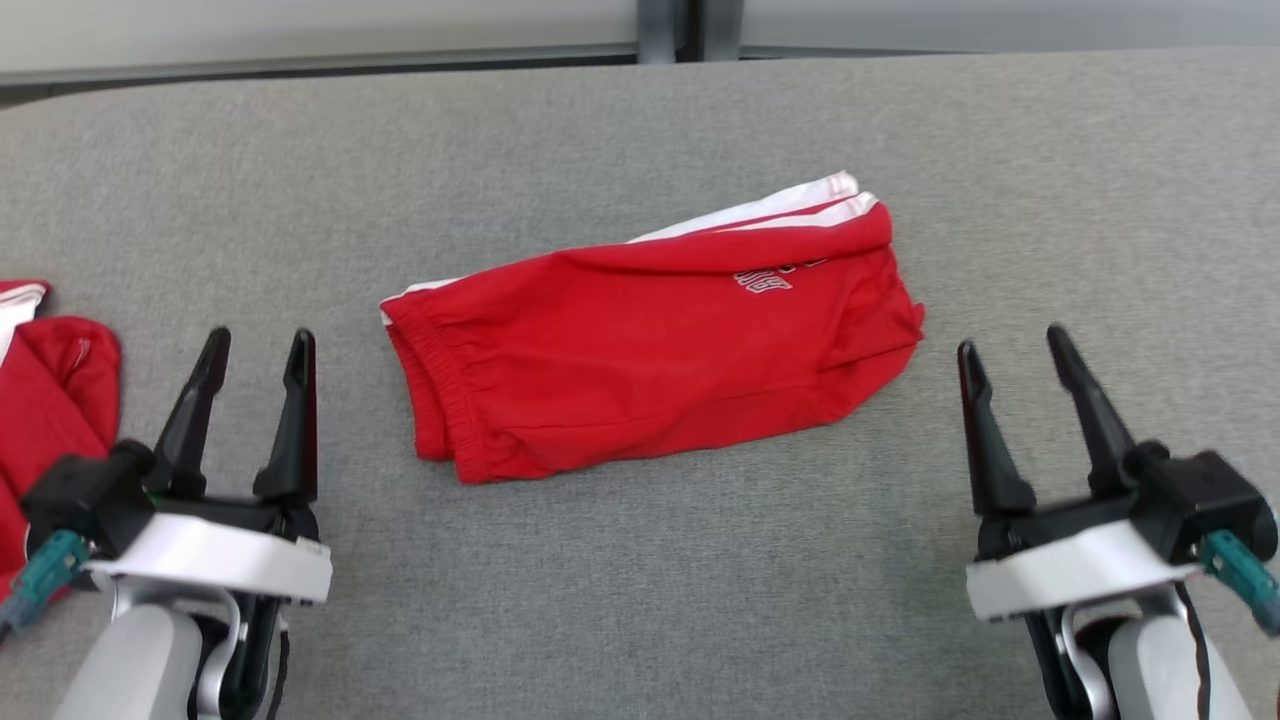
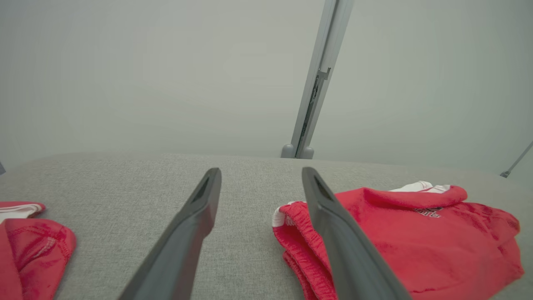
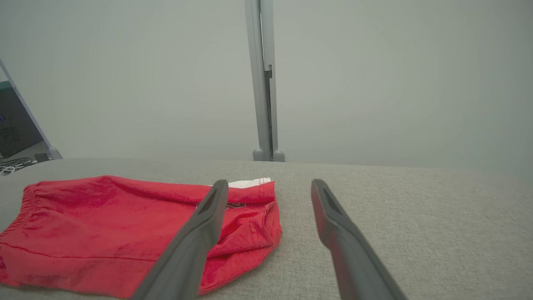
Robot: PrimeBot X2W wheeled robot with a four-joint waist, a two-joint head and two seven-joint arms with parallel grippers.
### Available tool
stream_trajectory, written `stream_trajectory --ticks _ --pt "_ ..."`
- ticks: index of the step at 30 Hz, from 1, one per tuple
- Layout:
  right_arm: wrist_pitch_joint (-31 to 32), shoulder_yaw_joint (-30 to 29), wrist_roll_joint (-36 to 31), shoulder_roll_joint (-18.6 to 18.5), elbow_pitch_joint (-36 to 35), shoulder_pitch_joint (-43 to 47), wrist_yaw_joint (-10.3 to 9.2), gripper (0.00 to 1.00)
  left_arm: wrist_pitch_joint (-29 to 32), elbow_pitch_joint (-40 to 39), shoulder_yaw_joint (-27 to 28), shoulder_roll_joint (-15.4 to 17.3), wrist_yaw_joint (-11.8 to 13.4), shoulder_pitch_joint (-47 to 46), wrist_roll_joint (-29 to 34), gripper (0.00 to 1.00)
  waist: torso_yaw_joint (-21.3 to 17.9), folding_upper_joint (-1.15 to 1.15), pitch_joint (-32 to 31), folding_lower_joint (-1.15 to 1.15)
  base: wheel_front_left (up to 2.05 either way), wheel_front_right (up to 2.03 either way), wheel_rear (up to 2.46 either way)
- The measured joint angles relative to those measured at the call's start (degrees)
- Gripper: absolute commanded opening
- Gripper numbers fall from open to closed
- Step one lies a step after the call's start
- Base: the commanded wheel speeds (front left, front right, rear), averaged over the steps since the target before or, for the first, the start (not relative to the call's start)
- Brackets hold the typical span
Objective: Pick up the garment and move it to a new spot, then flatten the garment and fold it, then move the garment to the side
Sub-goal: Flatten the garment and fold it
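Lying near the middle of a grey, fabric-covered table (image 1: 640,600) is a pair of bright red fabric shorts with white side stripes (image 1: 650,360), folded over on itself into a flat, slightly rumpled bundle. The gathered elastic waistband is pointing toward the robot's left. The leg openings, with a small white printed logo close to them, are pointing right and a little away. The white stripes are showing along the far edge.

The left gripper (image 1: 260,337) is hovering at the lower left, its two long dark fingers spread apart and holding nothing. The right gripper (image 1: 1010,340) is hovering at the lower right, likewise spread and empty, near the leg end of the shorts without touching it.

A second red garment with white trim (image 1: 55,390) is lying crumpled at the far left, beside the left gripper's body and partly cut off by the frame.

Looking along the left gripper (image 2: 261,171), the waistband of the shorts (image 2: 416,241) is appearing behind its right-hand finger. Looking along the right gripper (image 3: 270,183), the leg end of the shorts (image 3: 104,225) is appearing behind its left-hand finger. A pale grey wall (image 3: 125,83) and an upright grey metal post (image 3: 262,83) are standing beyond the table's far edge.
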Motion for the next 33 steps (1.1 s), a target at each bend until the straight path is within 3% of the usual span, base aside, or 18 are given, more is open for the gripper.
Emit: stream_trajectory --ticks 7,22,33 --pt "1.09 0.64 1.44 0.01 -3.59 6.01 0.0 1.0 0.0 0.25 2.36 -1.62 -1.37 5.6 2.77 1.0 -2.14 0.0 -2.41 0.0 0.0 0.0 0.0" --pt "2.32 -0.42 1.66 0.01 -5.68 6.56 0.0 1.0 -0.01 1.89 4.03 -3.66 -3.5 5.84 5.0 1.0 -2.17 0.0 -1.52 0.0 0.0 0.0 0.0" --pt "6.37 -2.08 -1.85 0.01 -1.07 -3.75 0.0 1.0 -0.01 2.18 2.33 -5.17 -5.39 -0.75 5.47 1.0 1.62 0.0 4.27 0.0 0.0 0.0 0.0"
